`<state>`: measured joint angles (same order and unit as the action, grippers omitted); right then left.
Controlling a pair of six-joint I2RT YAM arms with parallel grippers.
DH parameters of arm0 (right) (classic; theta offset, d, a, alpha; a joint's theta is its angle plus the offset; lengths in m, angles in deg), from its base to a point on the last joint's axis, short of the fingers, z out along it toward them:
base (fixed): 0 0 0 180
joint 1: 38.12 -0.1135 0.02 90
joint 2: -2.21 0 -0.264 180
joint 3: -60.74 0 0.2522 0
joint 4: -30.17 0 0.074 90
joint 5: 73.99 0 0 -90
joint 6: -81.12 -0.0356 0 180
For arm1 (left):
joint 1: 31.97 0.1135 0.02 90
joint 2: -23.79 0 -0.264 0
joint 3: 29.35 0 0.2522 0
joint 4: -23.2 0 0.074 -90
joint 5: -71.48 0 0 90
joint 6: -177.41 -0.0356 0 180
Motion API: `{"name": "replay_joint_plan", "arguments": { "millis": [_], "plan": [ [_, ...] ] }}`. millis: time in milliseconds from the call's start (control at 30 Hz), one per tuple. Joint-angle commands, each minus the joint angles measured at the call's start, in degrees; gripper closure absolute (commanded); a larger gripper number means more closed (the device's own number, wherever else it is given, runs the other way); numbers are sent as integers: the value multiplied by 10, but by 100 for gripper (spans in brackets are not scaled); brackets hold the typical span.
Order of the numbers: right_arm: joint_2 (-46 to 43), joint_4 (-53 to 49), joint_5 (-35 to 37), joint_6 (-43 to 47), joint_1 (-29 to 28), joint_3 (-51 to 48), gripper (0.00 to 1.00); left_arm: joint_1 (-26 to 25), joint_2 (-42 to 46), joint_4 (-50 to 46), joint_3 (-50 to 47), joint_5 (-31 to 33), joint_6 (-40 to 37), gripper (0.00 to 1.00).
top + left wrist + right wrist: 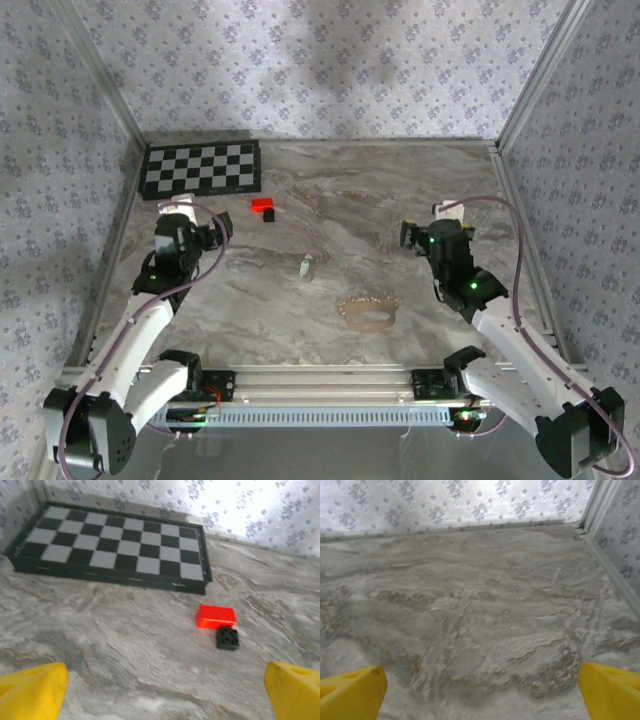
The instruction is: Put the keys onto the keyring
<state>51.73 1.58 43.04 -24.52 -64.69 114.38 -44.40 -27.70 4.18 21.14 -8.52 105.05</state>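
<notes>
A tiny pale silvery key (304,266) lies flat near the middle of the marbled table. The keyring (367,311), a tan crown-like band with a beaded edge, rests nearer the front, right of centre. My left gripper (213,235) hovers at the left, well apart from the key, with yellow fingertips (35,690) spread wide and nothing between them. My right gripper (413,236) is at the right, behind the keyring and apart from it; its yellow fingertips (352,692) also stand wide over bare table.
A black-and-white checkerboard (201,168) (117,545) lies at the back left. A small red block (262,205) (215,616) with a black brick (268,215) (227,638) beside it sits just in front of it. Patterned walls and metal rails (525,250) bound the table.
</notes>
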Motion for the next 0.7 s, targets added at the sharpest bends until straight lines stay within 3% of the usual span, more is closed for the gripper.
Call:
{"name": "replay_joint_plan", "arguments": {
  "millis": [0, 233, 667],
  "plan": [
    [13, -100, 5, -44, -34, 32, 0, -28, 24, -86, 29, -26, 38, 0],
    [42, -160, -12, -75, -91, 62, 0, -106, 21, -166, 56, -40, 80, 0],
    [78, -250, -77, -144, -163, 60, 1, -302, -63, -178, 54, -70, 100, 0]
  ]
}}
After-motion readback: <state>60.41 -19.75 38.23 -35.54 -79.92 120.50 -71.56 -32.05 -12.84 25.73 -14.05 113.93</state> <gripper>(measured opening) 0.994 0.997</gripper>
